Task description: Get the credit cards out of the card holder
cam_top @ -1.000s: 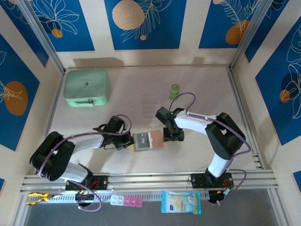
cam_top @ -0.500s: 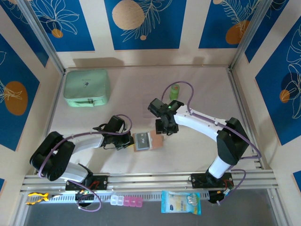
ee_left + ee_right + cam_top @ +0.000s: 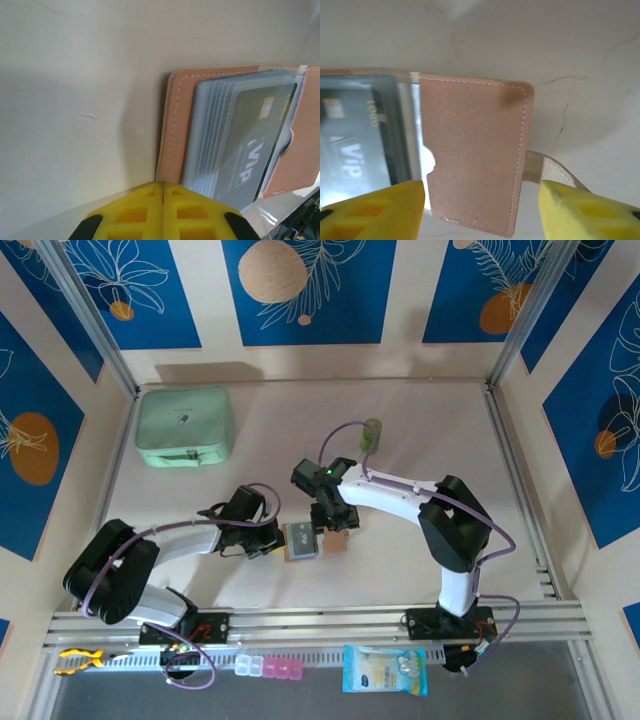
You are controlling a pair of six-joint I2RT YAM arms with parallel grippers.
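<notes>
The card holder (image 3: 315, 540) is laid open on the counter (image 3: 300, 430), toward the near edge and about midway across, and a grey credit card (image 3: 250, 145) printed "VIP" is seen on top of its stacked pockets. Its left edge is met by the left gripper (image 3: 270, 537), whose yellow fingers (image 3: 140, 210) are pressed together with no gap, while the tan right flap is straddled by the right gripper (image 3: 335, 523), spread wide with one finger to each side. Bare counter is seen to the far side and right of the holder, and the mint-green pouch (image 3: 185, 426) is set well apart at the far left.
</notes>
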